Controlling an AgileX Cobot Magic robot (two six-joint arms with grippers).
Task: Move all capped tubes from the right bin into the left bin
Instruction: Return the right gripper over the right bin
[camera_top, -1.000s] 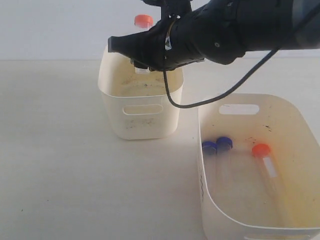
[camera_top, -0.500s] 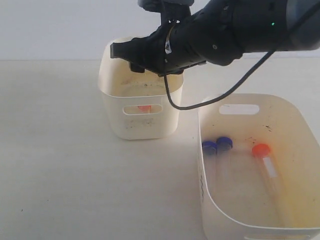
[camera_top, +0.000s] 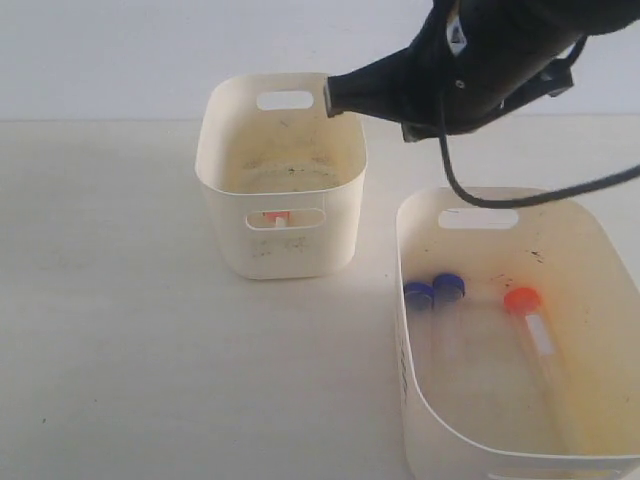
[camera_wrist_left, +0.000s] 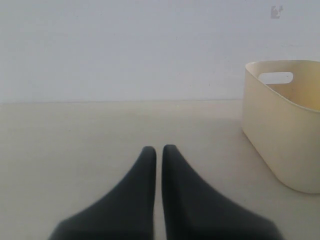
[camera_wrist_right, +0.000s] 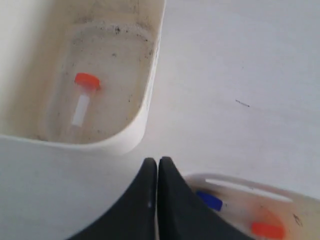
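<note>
Closest to me is the right bin (camera_top: 575, 225), and three of the capped tubes lie flat on its floor. Two blue-capped tubes (camera_top: 449, 287) sit side by side, apparently touching, close against the bin's left wall. An orange-capped tube (camera_top: 537, 335) lies apart from them toward the middle, with open floor on both sides.

They look light and stiff to me, with smooth round clear plastic that would likely roll or squirt out of a loose pinch. I'd take one across the body just below the cap, with the fingers either side of its length. The squeeze should be firm but not hard, since thin walls like that could crack. The orange one looks the easier pick. The blue pair leave little room for a finger between them or beside the wall.

Farther back on the table (camera_top: 120, 330) stands the left bin (camera_top: 228, 215). A fourth tube (camera_wrist_right: 82, 102), orange-capped, lies on its floor, so I judge one across and three to go.

The right claw (camera_wrist_right: 158, 161) hangs in the air over the strip of table between the two bins, with the rim of each showing below it. Its jaws are pressed together with nothing between them.

The left claw (camera_wrist_left: 158, 148) does not show in the wide view. Its own camera shows it low over bare table, jaws drawn in almost to touching and empty, with a cream bin off to one side.
</note>
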